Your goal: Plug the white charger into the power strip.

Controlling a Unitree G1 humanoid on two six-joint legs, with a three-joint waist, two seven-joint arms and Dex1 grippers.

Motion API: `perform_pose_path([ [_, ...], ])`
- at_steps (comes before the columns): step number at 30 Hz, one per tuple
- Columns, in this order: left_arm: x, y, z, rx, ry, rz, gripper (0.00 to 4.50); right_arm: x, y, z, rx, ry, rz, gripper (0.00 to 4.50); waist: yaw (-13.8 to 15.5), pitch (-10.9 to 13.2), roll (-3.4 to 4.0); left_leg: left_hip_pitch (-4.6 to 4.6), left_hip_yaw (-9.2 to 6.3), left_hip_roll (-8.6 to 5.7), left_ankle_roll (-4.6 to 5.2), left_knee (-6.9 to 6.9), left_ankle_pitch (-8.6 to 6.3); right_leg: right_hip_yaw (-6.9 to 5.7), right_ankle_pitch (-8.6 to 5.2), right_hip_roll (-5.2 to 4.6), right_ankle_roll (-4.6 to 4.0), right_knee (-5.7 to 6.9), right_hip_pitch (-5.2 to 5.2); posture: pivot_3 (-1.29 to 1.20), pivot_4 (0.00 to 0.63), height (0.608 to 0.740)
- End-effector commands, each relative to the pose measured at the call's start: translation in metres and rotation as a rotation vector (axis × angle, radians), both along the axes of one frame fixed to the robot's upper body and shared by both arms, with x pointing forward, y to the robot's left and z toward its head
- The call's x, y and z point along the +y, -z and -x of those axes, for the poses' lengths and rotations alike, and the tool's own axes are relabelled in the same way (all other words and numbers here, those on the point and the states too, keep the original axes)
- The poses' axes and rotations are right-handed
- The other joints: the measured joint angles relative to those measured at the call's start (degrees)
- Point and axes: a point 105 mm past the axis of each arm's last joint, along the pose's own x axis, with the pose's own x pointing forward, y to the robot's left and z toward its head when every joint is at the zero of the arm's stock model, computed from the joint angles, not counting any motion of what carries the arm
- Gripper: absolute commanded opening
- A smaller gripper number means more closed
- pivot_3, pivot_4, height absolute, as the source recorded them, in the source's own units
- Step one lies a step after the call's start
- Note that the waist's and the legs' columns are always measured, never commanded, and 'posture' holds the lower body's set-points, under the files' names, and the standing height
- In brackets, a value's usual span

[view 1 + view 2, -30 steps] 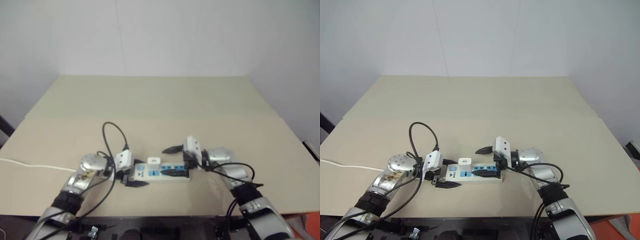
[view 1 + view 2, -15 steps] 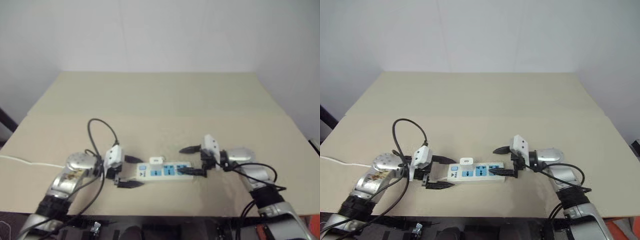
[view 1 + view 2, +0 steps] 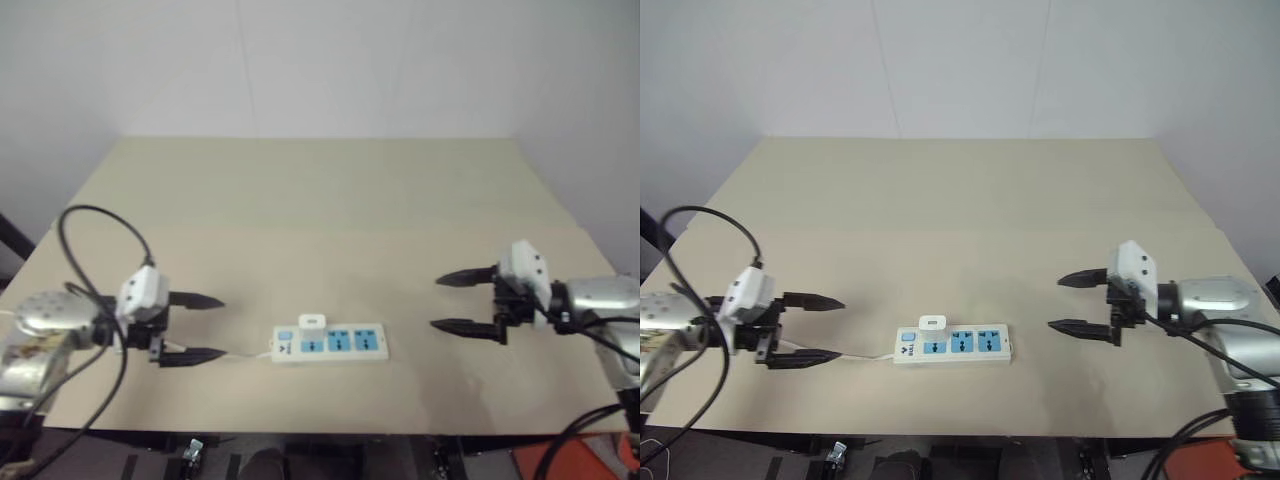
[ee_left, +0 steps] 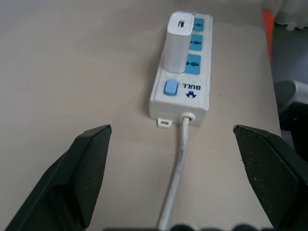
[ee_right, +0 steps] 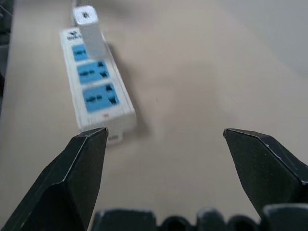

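Since white charger (image 3: 932, 324) stands upright in power strip (image 3: 970, 345) socket nearest switch, mid-table, we judge plugging done; left gripper (image 3: 808, 328) and right gripper (image 3: 1077, 302) both wide, empty, well apart from strip; nothing left

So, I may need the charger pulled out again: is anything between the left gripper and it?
Nothing visible. The left gripper is open, with bare table and the white cord before the power strip; the white charger stands in the socket nearest it.
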Motion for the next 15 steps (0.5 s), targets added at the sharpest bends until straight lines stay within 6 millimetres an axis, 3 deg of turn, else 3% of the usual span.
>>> perform_pose_path([
  [1, -0.003, -0.014, 0.004, -0.039, 0.013, 0.010, 4.45, -0.003, -0.020, 0.006, -0.045, -0.012, -0.010, 4.50, 0.00, 0.01, 0.01, 0.01, 0.00, 0.00, 0.00, 0.00, 0.00, 0.00, 0.00, 0.00, 0.00, 0.00, 0.01, 0.00, 0.150, 0.740],
  [15, -0.014, -0.014, 0.006, -0.021, 0.015, 0.027, 4.45, 0.001, -0.017, 0.007, -0.044, -0.024, 0.002, 4.50, 0.00, 0.05, 0.01, 0.00, 0.02, 0.01, 0.00, 0.01, 0.00, 0.01, 0.02, 0.02, 0.00, 0.01, 0.00, 0.00, 0.150, 0.740],
])
